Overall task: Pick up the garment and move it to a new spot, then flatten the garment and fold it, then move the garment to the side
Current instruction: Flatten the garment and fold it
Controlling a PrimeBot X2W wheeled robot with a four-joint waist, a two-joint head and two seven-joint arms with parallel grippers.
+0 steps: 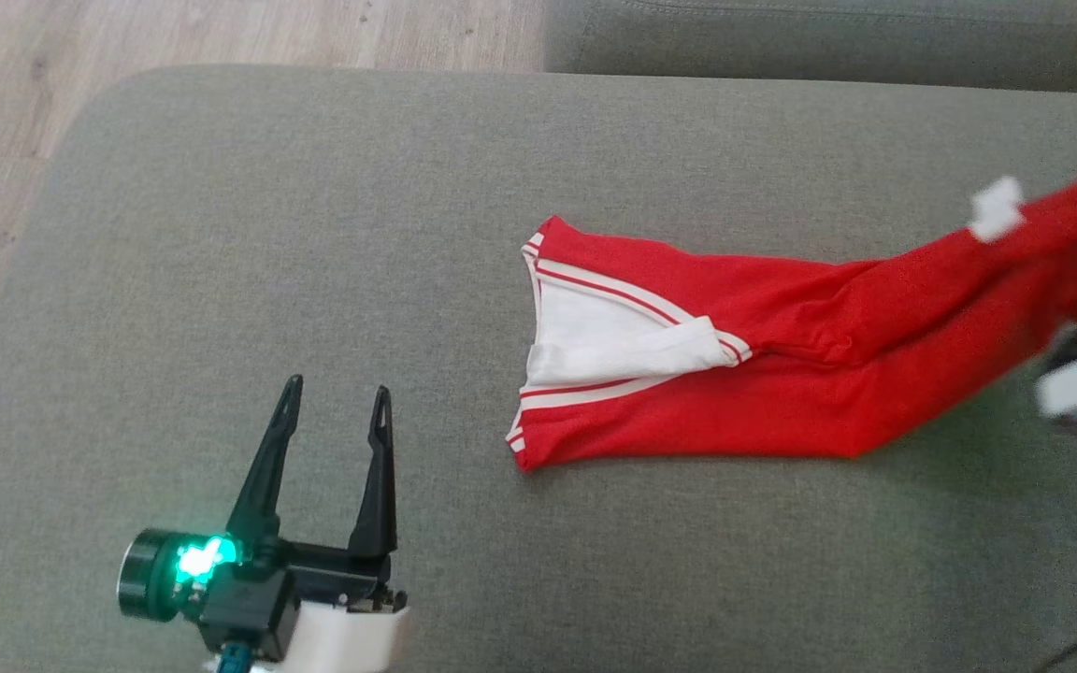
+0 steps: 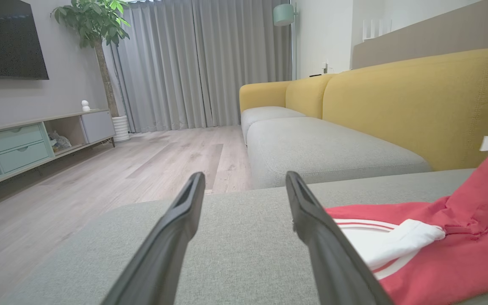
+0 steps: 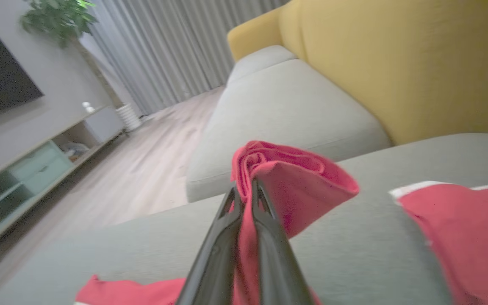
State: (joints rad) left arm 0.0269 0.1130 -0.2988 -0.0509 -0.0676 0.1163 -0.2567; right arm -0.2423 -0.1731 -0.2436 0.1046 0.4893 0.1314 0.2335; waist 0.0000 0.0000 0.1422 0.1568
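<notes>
Left gripper (image 1: 337, 385), foreground: the two dark fingers are spread wide with nothing between them. It hovers low over the grey seat cushion (image 1: 221, 280), well apart from the cloth and pointing past its near white-trimmed end.

The red jersey (image 1: 782, 374), middle ground: it lies on the cushion as a long, folded band. Its white side panel and red-striped trim face the left gripper. The far end rises off the cushion toward the right edge of the head view, where a small white label (image 1: 997, 207) sticks out.

Right gripper (image 3: 244, 186): the fingers are pressed nearly together on a bunched fold of the jersey, which billows above the tips. In the head view this gripper is blurred. A further red cloth with a white edge (image 3: 460, 237) lies to its right; whether it is part of the same jersey cannot be told.

Background: a second grey cushion, the yellow sofa back (image 2: 417, 97), a wooden floor (image 1: 15, 140), grey curtains and a potted plant.

Hazards, as judged:
- The pinch takes only a small gather of slippery mesh, so drag from the trailing end on the cushion fabric could pull it free.
- The folded lie could tighten under tension, which would make flattening harder.
- Carrying too far right could drop the jersey over the cushion edge.
</notes>
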